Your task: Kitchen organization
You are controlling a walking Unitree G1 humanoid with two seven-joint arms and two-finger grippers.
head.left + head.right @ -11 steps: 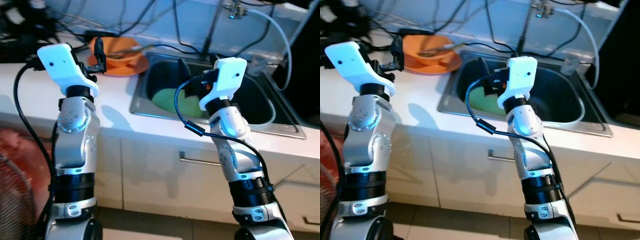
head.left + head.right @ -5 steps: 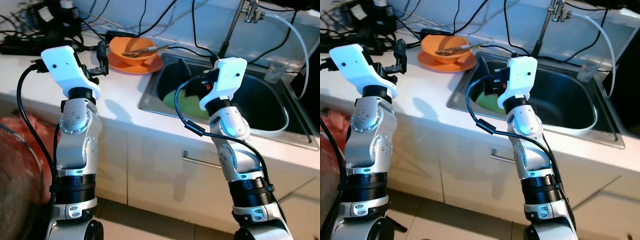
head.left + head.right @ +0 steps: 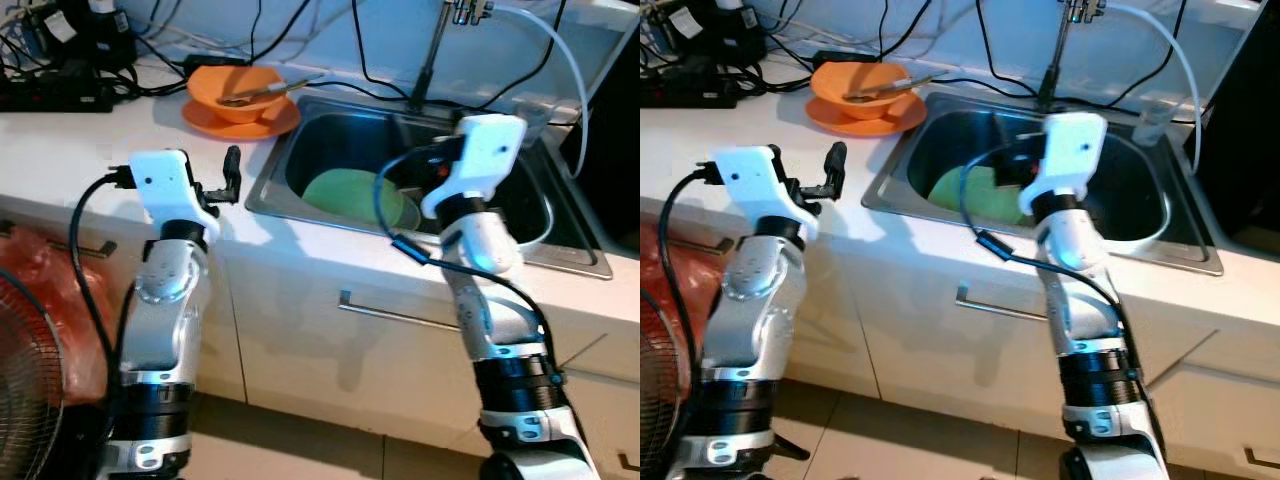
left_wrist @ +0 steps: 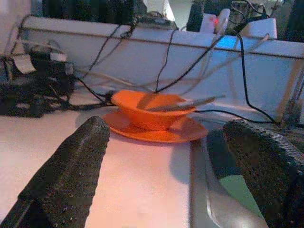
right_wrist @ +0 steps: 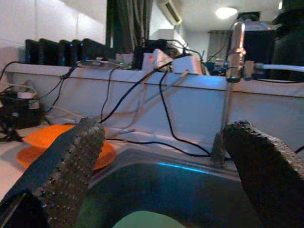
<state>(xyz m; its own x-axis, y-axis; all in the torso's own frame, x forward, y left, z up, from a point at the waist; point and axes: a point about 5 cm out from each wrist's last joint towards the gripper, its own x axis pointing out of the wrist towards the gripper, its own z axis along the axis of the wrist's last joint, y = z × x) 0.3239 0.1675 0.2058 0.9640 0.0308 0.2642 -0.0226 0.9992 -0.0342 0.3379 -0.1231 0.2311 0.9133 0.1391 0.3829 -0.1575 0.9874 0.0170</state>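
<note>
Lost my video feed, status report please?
Both end effectors open, empty: left end effector over counter, right end effector over sink. Orange bowl on plate by sink, green plate in basin. Nothing blocking.

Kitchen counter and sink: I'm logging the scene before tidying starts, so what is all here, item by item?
Bowl: one, orange, on the plate, holding a utensil.
Plate: one, orange, on the counter left of the sink.
Green dish: one, inside the sink.
Sink: one, steel, set in the white counter.
Tap: one, behind the sink.
Cables: several, black, along the back of the counter.
Drawer handle: one, metal, below the sink.
Left claw: open, over the counter.
Right claw: open, over the sink.
</note>
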